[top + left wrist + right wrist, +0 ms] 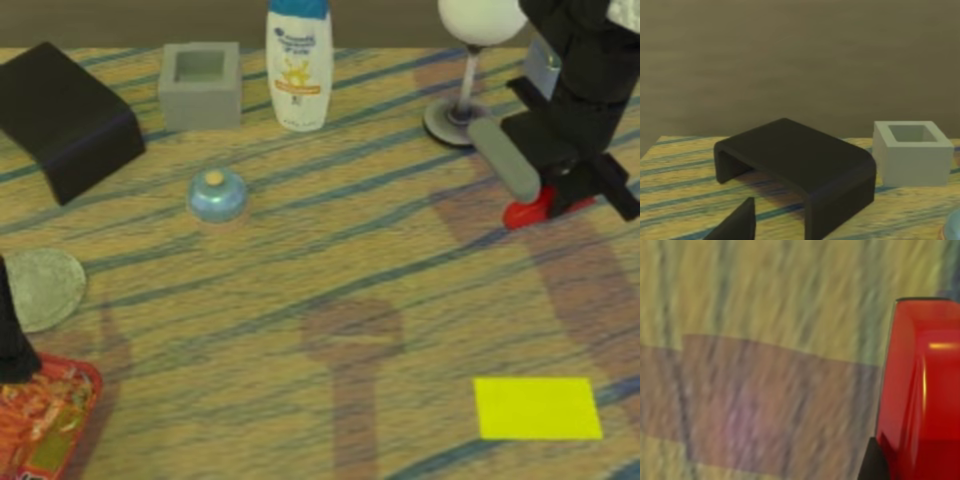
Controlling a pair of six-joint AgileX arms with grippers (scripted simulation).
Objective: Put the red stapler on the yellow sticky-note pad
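Observation:
The red stapler [528, 208] lies at the table's far right, mostly covered from above by my right gripper [560, 192], which sits right over it. Up close in the right wrist view, the stapler [920, 390] is a glossy red block along one side of the picture. The yellow sticky-note pad [538, 408] lies flat near the front right, well apart from the stapler, with nothing on it. My left gripper [12, 350] is parked at the left edge. One of its dark fingers [737, 225] shows in the left wrist view, with nothing held.
A white globe on a stem [470, 90] stands close beside the stapler. Farther left are a shampoo bottle [299, 65], grey box [200, 85], black arch [65, 115], blue bell [216, 194], grey disc [42, 288] and red food tray [45, 420].

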